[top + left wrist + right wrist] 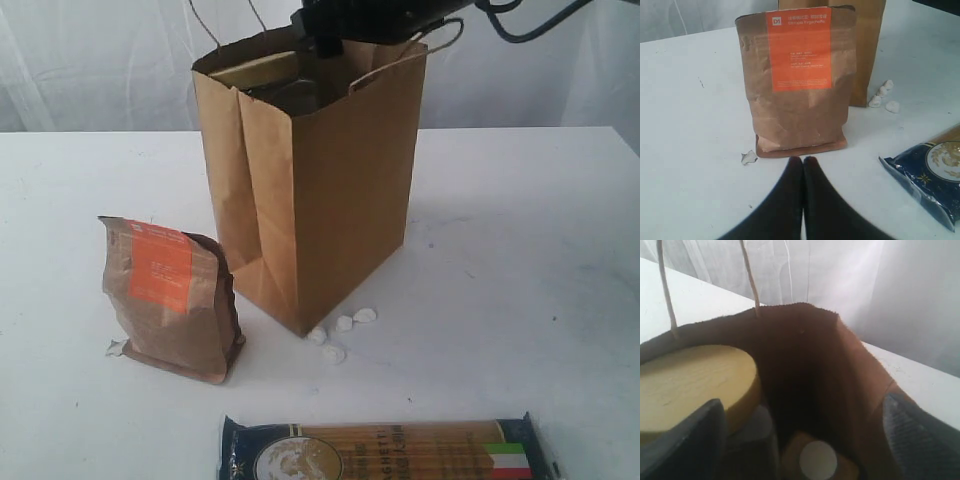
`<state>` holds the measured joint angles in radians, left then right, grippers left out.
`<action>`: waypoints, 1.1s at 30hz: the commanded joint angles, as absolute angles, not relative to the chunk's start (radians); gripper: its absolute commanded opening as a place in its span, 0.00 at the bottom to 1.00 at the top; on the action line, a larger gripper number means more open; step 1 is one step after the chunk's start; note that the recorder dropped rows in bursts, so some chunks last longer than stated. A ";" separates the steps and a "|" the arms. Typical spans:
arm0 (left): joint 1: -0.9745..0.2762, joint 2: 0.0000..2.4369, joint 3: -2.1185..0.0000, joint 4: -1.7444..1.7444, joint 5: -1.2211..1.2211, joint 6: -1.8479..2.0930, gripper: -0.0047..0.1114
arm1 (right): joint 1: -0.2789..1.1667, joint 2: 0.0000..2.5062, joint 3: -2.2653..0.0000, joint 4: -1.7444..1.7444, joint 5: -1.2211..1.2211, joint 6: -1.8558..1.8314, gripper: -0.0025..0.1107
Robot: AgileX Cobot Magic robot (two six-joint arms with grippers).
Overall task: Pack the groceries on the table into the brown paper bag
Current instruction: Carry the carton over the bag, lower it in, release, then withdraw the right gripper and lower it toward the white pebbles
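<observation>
The brown paper bag (320, 200) stands upright mid-table. My right gripper (322, 42) hangs over its mouth, open (805, 440), with wide-spread fingers (922, 440) holding nothing. Inside the bag, the gold-lidded jar (690, 382) sits beside one finger, and the yellow white-capped bottle (817, 460) lies deeper down. The kraft pouch with the orange label (170, 300) stands left of the bag. My left gripper (803, 161) is shut and empty, its tips high over the table, well back from the pouch. The spaghetti pack (385, 450) lies at the table's front edge.
Several white pebble-like bits (342, 330) lie at the bag's front corner. A small torn scrap (748, 158) sits by the pouch's base. The bag's cord handles (751, 280) stick up beside my right gripper. The white table (520, 260) stretches right of the bag.
</observation>
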<state>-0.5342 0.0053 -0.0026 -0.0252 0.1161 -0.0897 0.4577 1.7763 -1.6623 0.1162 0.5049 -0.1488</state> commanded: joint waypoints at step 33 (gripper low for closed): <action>-0.530 0.000 0.000 -0.030 0.117 -0.090 0.04 | 0.348 0.996 -1.194 0.009 0.539 -0.150 0.69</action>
<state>-0.5342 0.0053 -0.0026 -0.0252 0.1161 -0.0897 0.3539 1.0702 -1.2321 0.0219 0.5196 -0.1488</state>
